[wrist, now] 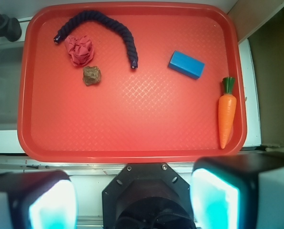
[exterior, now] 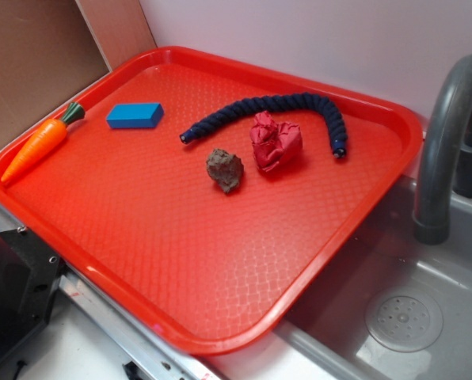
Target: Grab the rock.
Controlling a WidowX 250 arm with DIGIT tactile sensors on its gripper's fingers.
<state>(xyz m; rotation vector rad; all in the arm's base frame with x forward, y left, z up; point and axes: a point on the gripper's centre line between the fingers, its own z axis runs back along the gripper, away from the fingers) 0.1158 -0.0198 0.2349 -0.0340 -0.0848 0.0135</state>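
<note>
1. Your rock (exterior: 225, 169) sits near the middle of the red tray (exterior: 220, 293), just beside the crumpled red cloth wad (exterior: 276, 141) and apart from it by a thin strip of tray; in the wrist view it lies just below the wad, toward the tray's left end.
2. Your gripper (wrist: 132, 200) hangs high, back over the tray's near edge, its two fingers spread wide and nothing between them. The exterior camera shows only the arm's black base, at the left edge.
3. Expect the rock to be stiff and dense for its size: it will not give under the pads. The surface looks rough and lumpy, so grip should be good, but the uneven faces could make it twist or pop out if you pinch on a slope.
4. Take it across its narrower waist, with the fingers coming down on bare tray either side, and line them up so neither lands on the cloth.
5. The dark blue braided rope (exterior: 299, 107) arcs behind both, well clear of your approach; the blue block (exterior: 135, 115) and toy carrot (exterior: 39, 145) sit far off at the other end.
6. Hard to judge from here: the rock's underside, how tall it stands, and its far face. The fingertips are blurred and cut off by the frame's bottom edge.
</note>
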